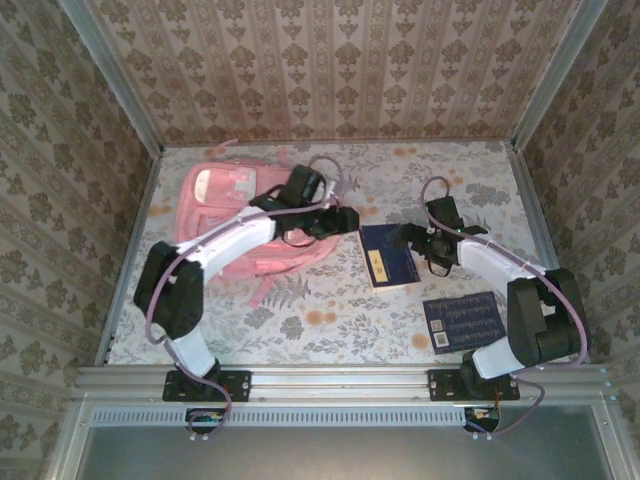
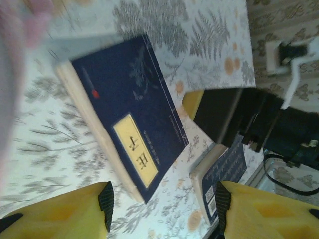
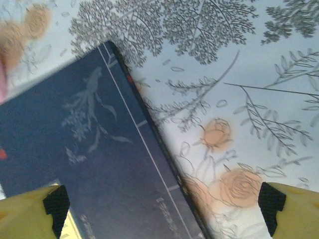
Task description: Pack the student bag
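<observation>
Yellow fingers (image 2: 105, 199) of the left gripper (image 2: 164, 204) stood partly apart, with nothing between them. The student bag (image 1: 210, 205) lay flat near the far left corner of the table (image 1: 300, 320), with the left arm (image 1: 235, 240) stretched across it. Its long way seemed to run left to right, but the arm hid much of it. Just beside the bag's right end lay a thick blue book (image 1: 388, 258), its long way running near to far. The left gripper hung by that book's far left corner, pointing at it. The right gripper (image 3: 163, 211) hung over the book's right side, wide open and empty. I think the book had to go left into the bag. The right gripper was nearer to it.
</observation>
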